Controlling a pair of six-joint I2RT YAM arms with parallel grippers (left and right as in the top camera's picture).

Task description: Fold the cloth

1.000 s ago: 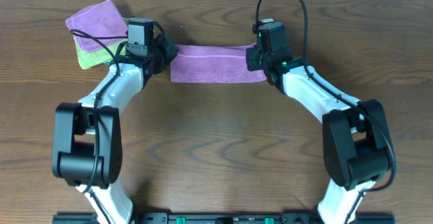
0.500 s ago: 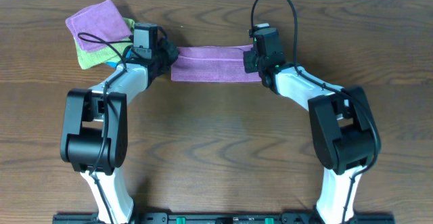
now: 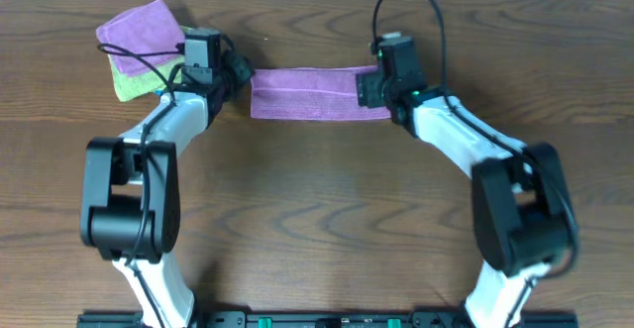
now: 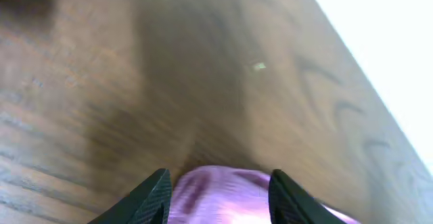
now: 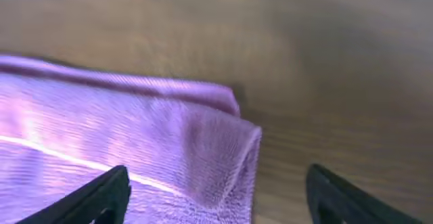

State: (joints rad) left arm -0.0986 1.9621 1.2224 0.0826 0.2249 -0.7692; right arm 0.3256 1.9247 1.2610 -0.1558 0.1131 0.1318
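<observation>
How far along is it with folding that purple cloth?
One fold looks done: the lilac cloth lies as a doubled strip on the table. In hand: the left gripper and right gripper stand open at its ends. Left: probably another fold, end to end.

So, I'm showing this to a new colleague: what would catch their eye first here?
The lilac cloth, folded into a long strip at the far middle of the table, with the left pincer and right pincer at its two ends. Next, the stack of purple and lime-green cloths at the far left.
</observation>
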